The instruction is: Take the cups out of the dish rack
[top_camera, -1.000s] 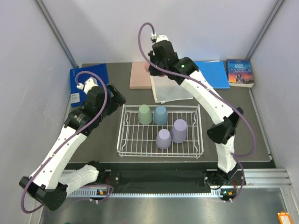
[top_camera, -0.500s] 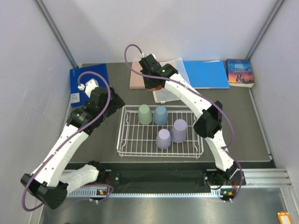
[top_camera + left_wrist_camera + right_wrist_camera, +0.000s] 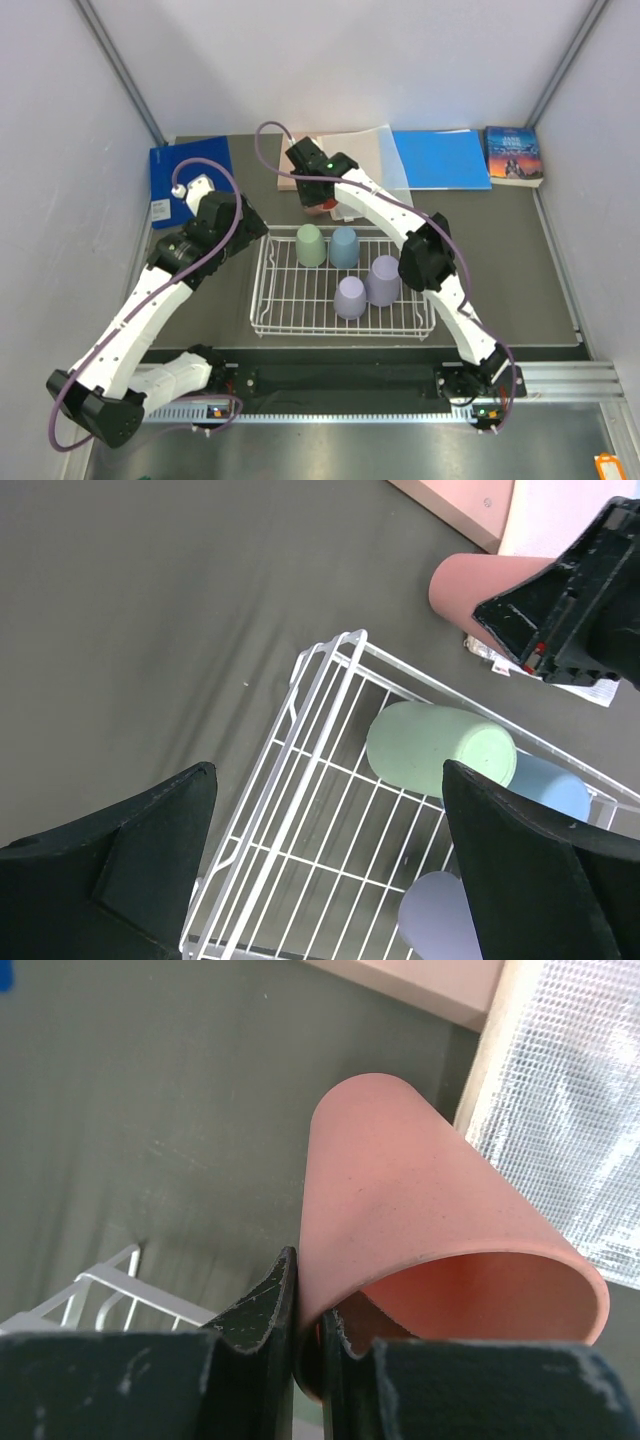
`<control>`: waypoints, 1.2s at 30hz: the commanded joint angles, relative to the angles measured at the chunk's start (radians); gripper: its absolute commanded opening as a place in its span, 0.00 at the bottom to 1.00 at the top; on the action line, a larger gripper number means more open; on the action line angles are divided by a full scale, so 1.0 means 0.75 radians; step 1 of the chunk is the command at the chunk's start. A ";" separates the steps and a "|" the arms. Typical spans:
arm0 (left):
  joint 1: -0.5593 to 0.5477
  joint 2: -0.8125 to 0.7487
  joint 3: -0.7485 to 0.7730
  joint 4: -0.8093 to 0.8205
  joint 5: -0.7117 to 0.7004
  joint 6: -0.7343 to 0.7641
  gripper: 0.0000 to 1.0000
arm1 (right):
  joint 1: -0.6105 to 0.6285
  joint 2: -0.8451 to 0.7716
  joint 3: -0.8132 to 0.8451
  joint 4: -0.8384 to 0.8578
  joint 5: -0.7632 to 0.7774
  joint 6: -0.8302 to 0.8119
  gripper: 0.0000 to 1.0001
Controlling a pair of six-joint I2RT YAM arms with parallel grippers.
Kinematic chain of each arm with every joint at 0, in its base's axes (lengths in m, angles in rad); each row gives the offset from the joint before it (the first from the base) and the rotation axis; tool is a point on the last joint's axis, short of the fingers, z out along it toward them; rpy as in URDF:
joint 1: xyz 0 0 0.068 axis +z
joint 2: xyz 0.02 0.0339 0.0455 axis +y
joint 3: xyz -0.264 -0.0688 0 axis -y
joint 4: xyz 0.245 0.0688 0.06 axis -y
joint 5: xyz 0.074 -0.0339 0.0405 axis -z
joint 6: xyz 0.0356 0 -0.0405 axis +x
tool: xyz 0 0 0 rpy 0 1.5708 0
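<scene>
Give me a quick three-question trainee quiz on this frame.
1. Multiple choice: what is the right gripper holding?
A) nothing
B) the salmon pink cup
C) a book
2. True or false: the left gripper is shut on a cup.
3. Count: how many cups are in the dish rack?

Key:
1) B. The fingers pinch the cup's wall, and the cup is outside the rack.
2) False. Its jaws are wide open above the rack's corner, with nothing between them.
3) Four: pale green cup, light blue cup, two lavender cups.
</scene>
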 commanded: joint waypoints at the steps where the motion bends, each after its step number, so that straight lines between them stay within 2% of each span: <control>1: -0.004 0.006 -0.014 -0.005 -0.024 0.007 0.99 | 0.009 0.032 0.059 0.044 -0.017 -0.007 0.00; 7: -0.004 0.045 -0.012 0.005 -0.014 0.007 0.99 | 0.003 0.057 0.061 0.060 -0.054 -0.005 0.01; 13: -0.002 0.064 -0.012 0.007 -0.004 0.012 0.99 | -0.003 0.063 0.063 0.079 -0.072 -0.011 0.23; 16: -0.002 0.064 -0.010 0.009 0.000 0.014 0.99 | -0.001 0.059 0.061 0.091 -0.076 -0.009 0.45; 18: -0.002 0.062 -0.012 0.007 0.002 0.014 0.99 | -0.003 0.055 0.061 0.105 -0.076 -0.007 0.47; 20: -0.002 0.064 -0.014 0.007 0.000 0.014 0.99 | -0.001 0.049 0.061 0.113 -0.076 -0.005 0.54; 22: -0.002 0.064 -0.014 0.007 0.005 0.014 0.99 | 0.001 0.043 0.061 0.124 -0.070 -0.007 0.57; 24: -0.002 0.064 -0.018 0.011 0.005 0.014 0.99 | 0.001 0.033 0.061 0.126 -0.058 -0.009 0.52; 25: -0.002 0.066 -0.016 0.009 0.007 0.014 0.99 | -0.001 0.033 0.063 0.124 -0.054 -0.009 0.38; 27: -0.002 0.066 -0.014 0.009 0.011 0.014 0.99 | -0.001 0.026 0.063 0.117 -0.045 -0.009 0.20; 28: -0.002 0.068 -0.016 0.011 0.011 0.014 0.99 | -0.001 0.024 0.063 0.109 -0.039 -0.013 0.07; 29: -0.002 0.068 -0.018 0.015 0.013 0.014 0.99 | 0.001 0.026 0.067 0.099 -0.017 -0.015 0.01; 36: -0.004 0.074 -0.026 0.028 0.033 0.010 0.99 | -0.001 0.024 0.102 -0.058 0.043 -0.029 0.00</control>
